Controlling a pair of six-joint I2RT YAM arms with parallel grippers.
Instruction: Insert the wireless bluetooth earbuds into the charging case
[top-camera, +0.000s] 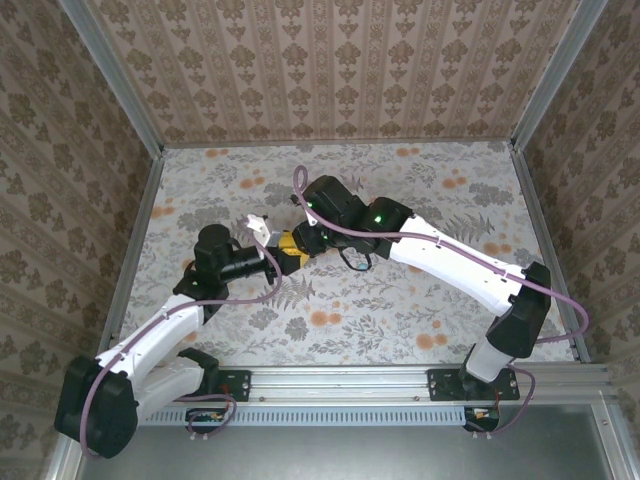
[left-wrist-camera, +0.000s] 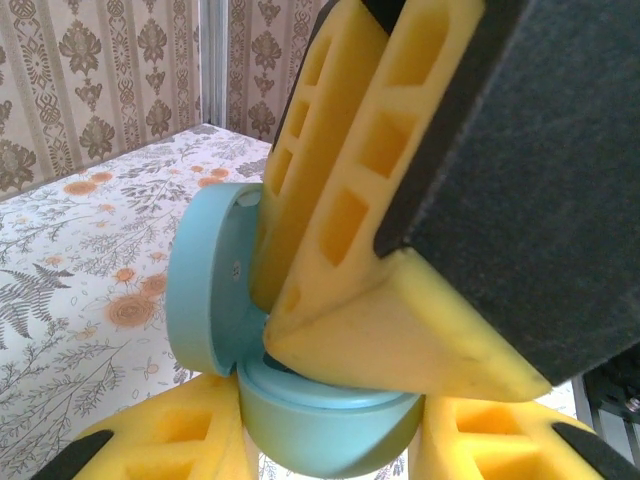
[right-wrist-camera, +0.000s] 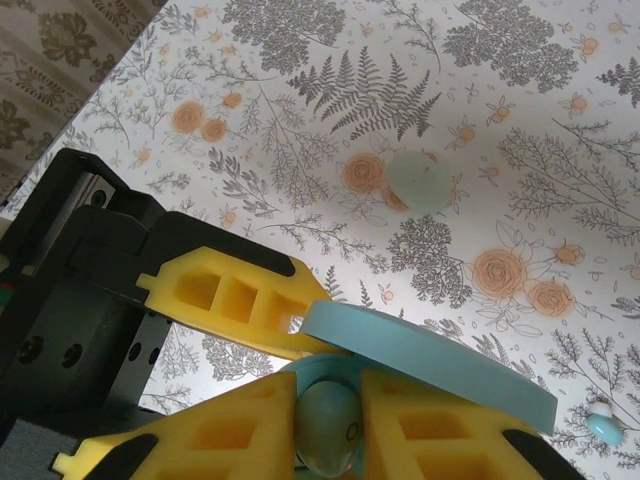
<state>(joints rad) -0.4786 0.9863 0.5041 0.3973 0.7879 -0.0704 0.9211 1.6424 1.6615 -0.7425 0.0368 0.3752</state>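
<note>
Left gripper (left-wrist-camera: 335, 448) clamps the open charging case (right-wrist-camera: 430, 360) by its base. Right gripper (right-wrist-camera: 330, 385) straddles one earbud (right-wrist-camera: 325, 440) at its mouth, grip unclear. Second earbud (right-wrist-camera: 603, 425) lies loose on the floral table (right-wrist-camera: 300, 100). Damask-papered walls (top-camera: 330, 70) and aluminium corner posts (top-camera: 120, 75) behind.

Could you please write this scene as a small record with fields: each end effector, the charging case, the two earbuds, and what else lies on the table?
Left end effector: shut on the charging case, held up off the table
Case lid: open
Right end effector: fingers at the open case, flanking one earbud; grip unclear
Other earbud: lying on the table, apart from the case
Also on table: nothing else
</note>
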